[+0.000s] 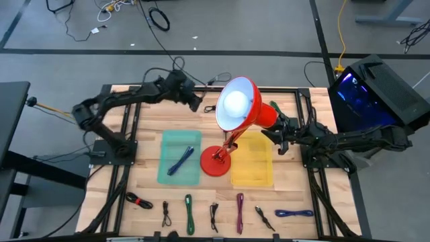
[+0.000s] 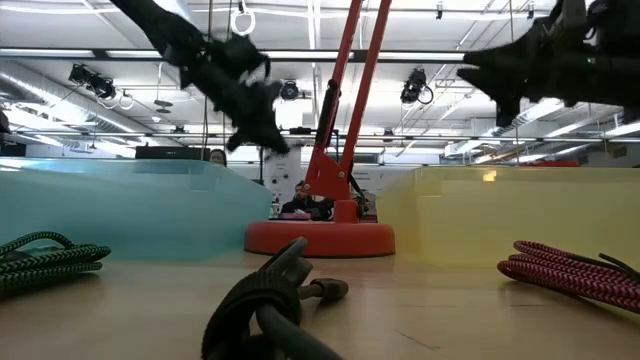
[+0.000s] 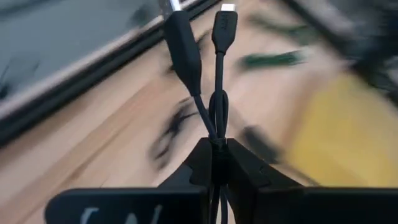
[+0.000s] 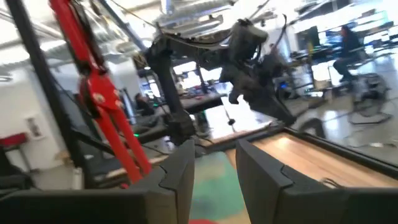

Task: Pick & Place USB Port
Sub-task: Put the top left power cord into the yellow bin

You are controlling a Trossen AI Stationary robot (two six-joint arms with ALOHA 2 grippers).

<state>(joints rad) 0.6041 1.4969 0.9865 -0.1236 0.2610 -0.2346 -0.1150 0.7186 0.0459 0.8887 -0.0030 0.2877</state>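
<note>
The desk (image 1: 289, 202) was of pale wood slats inside a black frame, standing on a grey concrete floor (image 1: 255, 27) with loose cables. A dark monitor (image 1: 376, 94) glowed blue at one side. Beyond, an open workshop hall showed exposed ceiling ducts (image 2: 60, 85), strip lighting and seated people (image 2: 300, 203)

Left pincer (image 3: 216, 163) clamped shut, raised; right pincer (image 4: 213, 163) (fingers parted) hovers, arm bent inward.
</note>
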